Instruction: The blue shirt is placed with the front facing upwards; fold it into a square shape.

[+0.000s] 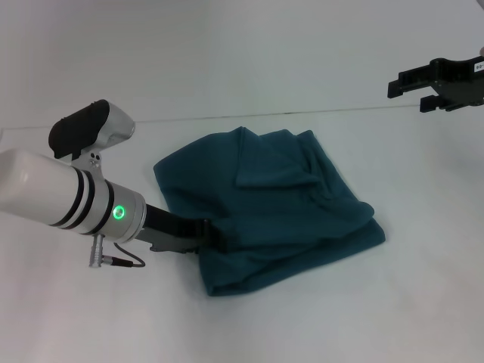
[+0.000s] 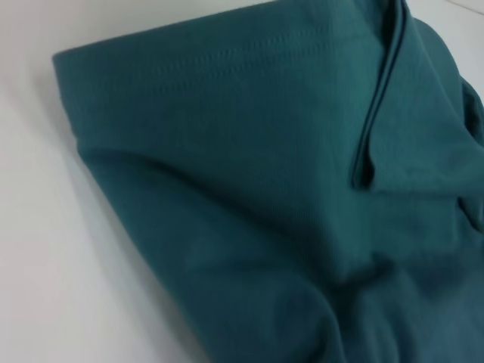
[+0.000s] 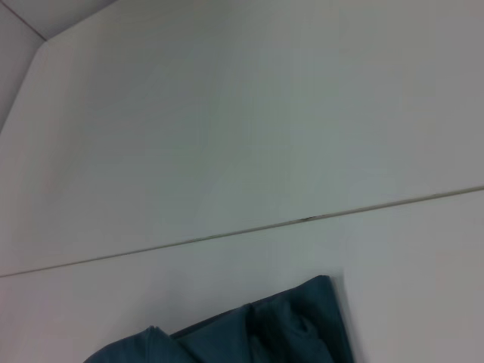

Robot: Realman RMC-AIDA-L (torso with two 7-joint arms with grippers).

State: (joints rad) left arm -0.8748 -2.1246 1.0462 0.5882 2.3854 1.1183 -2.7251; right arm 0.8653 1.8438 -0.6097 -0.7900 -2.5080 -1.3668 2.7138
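Left arm comes in from the near left, low over the white surface. Left pincer is at the near-left edge of the blue shirt, tips buried in the cloth, so can't tell if it's gripping or how wide it stands. Shirt sits mid-surface as a rumpled, roughly square bundle, several layers stacked, no print visible, one flap folded over on top. Left wrist view is filled with teal fabric, a hemmed edge crossing it. Right pincer hangs far right, above the surface, well apart from the shirt, fingers spread and holding nothing. Right wrist view catches only a shirt corner.
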